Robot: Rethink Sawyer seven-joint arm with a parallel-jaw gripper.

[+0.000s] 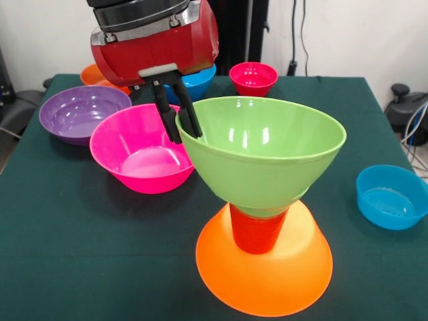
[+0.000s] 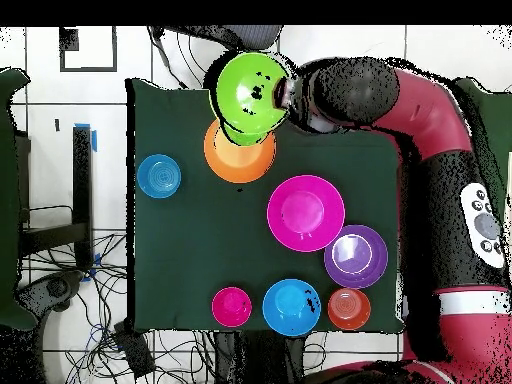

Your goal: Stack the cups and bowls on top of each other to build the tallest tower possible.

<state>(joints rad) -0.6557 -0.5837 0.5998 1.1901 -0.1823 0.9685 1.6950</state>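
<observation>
The tower stands near the table's front: a large orange bowl [image 1: 267, 277], rim down, carries the orange-red cup [image 1: 257, 233], and a wide green bowl [image 1: 267, 154] sits rim up on the cup, slightly tilted. My gripper [image 1: 180, 117] is at the green bowl's left rim, one finger inside and one outside, shut on the rim. In the overhead view the green bowl [image 2: 245, 95] covers the cup and part of the orange bowl [image 2: 232, 162], with the gripper [image 2: 276, 95] at its right rim.
Loose bowls on the table: large pink [image 1: 137, 157] [image 2: 305, 212], purple [image 1: 77, 114] [image 2: 356, 256], blue behind the arm [image 1: 204, 83] [image 2: 291, 306], small red [image 1: 254, 77] [image 2: 232, 305], small orange [image 1: 92, 73] [image 2: 349, 308], and blue at the right [image 1: 391, 197] [image 2: 159, 175].
</observation>
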